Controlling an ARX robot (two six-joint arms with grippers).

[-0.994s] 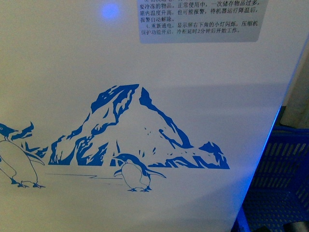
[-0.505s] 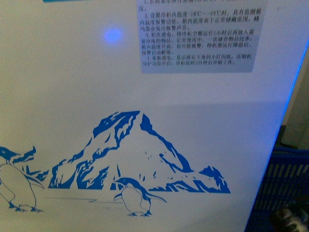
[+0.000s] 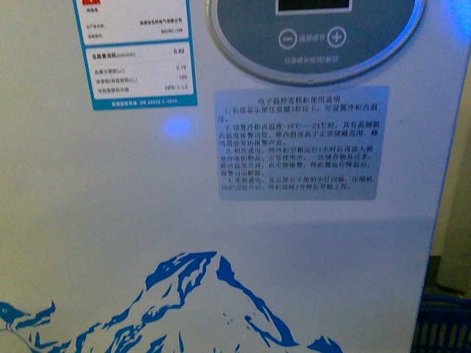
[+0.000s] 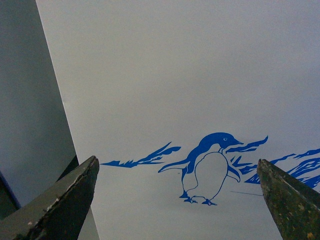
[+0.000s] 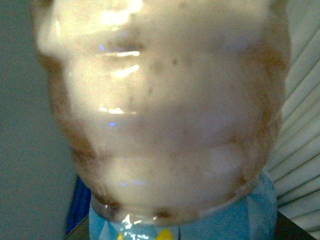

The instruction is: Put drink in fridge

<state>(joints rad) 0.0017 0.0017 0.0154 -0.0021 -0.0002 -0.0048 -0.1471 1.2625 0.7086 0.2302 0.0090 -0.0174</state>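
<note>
Your drink (image 5: pixel 160 110) fills the right wrist view, blurred and very close: a ribbed clear bottle of pale amber liquid, its long axis running across the ribs, with a light blue band (image 5: pixel 250 215) at one end. Both ends are cut off, and you cannot tell which way it points in the room. The right end effector is mostly out of sight, so you cannot tell its grip. Your left end effector (image 4: pixel 177 162) gapes wide, empty, facing the fridge (image 3: pixel 110 220) front at a penguin decal (image 4: pixel 207 167). The front view shows mostly that white wall: the grey control panel (image 3: pixel 316 37), cut off above, an instruction sticker (image 3: pixel 296 143) and a mountain decal (image 3: pixel 199 301).
</note>
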